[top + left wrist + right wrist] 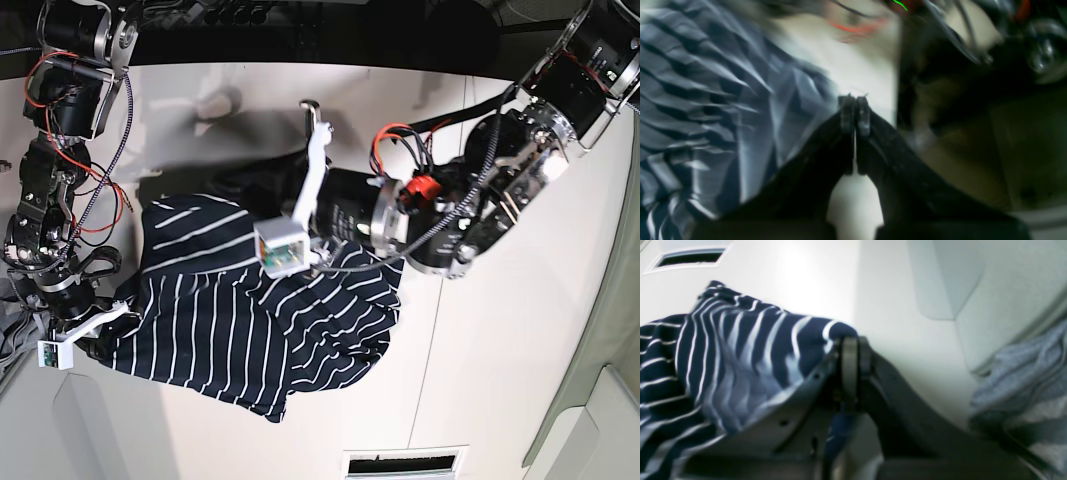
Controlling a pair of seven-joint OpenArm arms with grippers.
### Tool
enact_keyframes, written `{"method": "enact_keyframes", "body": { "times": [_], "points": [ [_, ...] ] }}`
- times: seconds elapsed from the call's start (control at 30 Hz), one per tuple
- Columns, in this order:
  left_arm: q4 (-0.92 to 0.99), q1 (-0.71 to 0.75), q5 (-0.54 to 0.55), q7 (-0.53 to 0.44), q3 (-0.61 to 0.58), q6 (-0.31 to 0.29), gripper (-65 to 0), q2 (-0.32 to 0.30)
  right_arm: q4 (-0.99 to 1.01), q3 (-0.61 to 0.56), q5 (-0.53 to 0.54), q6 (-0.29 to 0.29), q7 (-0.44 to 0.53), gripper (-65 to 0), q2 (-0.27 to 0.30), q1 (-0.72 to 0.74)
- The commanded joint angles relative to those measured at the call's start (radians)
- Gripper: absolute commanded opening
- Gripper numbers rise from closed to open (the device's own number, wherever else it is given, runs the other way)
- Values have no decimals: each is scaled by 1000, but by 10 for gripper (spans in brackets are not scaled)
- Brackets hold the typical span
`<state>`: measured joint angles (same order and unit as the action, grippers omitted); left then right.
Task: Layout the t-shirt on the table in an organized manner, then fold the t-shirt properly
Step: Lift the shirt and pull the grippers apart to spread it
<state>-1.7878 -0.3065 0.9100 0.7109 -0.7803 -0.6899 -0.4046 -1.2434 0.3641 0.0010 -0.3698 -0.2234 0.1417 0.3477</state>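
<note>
The t-shirt (pixel 230 320), dark navy with thin white stripes, lies crumpled on the white table (pixel 500 350), bunched toward the left. My right gripper (pixel 100 322) is at its left edge and shut on a fold of the t-shirt (pixel 740 350); the striped cloth drapes over the right gripper (pixel 853 340) and shows between its fingers. My left gripper (pixel 312 108) reaches over the shirt's far side with its tips above bare table. In the blurred left wrist view the left gripper (pixel 855 100) is shut with nothing seen between its tips, and the t-shirt (pixel 706 100) lies to its left.
A plain light grey garment (pixel 1017 390) lies at the right of the right wrist view. A rectangular vent slot (pixel 405 462) is cut in the table near the front edge. The left arm's body and cables (pixel 450 220) hang over the shirt's right part.
</note>
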Motion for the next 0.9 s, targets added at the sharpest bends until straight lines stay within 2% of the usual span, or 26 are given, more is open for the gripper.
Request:
{"method": "enact_keyframes", "body": {
  "times": [0.0,0.1,0.17,0.2,0.23,0.37,0.43,0.5,0.57,0.63,0.73,0.87],
  "points": [
    [3,-20,-19,-58,-22,-8,-632,16,-16,3,6,19,27,-650,13,13],
    [58,-20,-108,-135,-97,-8,-632,71,-16,5,-9,106,28,-650,13,-12],
    [92,-20,-131,-138,-124,-8,-632,105,-16,9,-8,163,28,-650,13,-30],
    [106,-20,-135,-138,-131,-8,-632,117,-16,13,-9,171,28,-650,13,-40],
    [117,-20,-139,-138,-134,-8,-632,127,-16,16,-9,173,28,-608,13,-48],
    [127,-24,-208,-138,-129,-8,-632,141,-17,25,-8,177,28,-365,13,-89],
    [127,-26,-261,-130,-103,-8,-631,140,-18,33,17,177,28,-310,13,-98],
    [127,-26,-315,-130,-49,-5,-587,137,-21,45,63,176,28,-309,13,-106],
    [127,-26,-323,-131,31,31,-496,118,-40,49,119,172,9,-309,10,-121],
    [127,-22,-319,-131,114,58,-420,90,-73,49,165,153,-54,-309,2,-142],
    [142,-13,-320,-131,230,89,-402,45,-143,49,210,100,-165,-309,-29,-194],
    [224,-6,-315,-131,358,88,-402,21,-241,49,259,76,-267,-309,-78,-289]
  ]
}}
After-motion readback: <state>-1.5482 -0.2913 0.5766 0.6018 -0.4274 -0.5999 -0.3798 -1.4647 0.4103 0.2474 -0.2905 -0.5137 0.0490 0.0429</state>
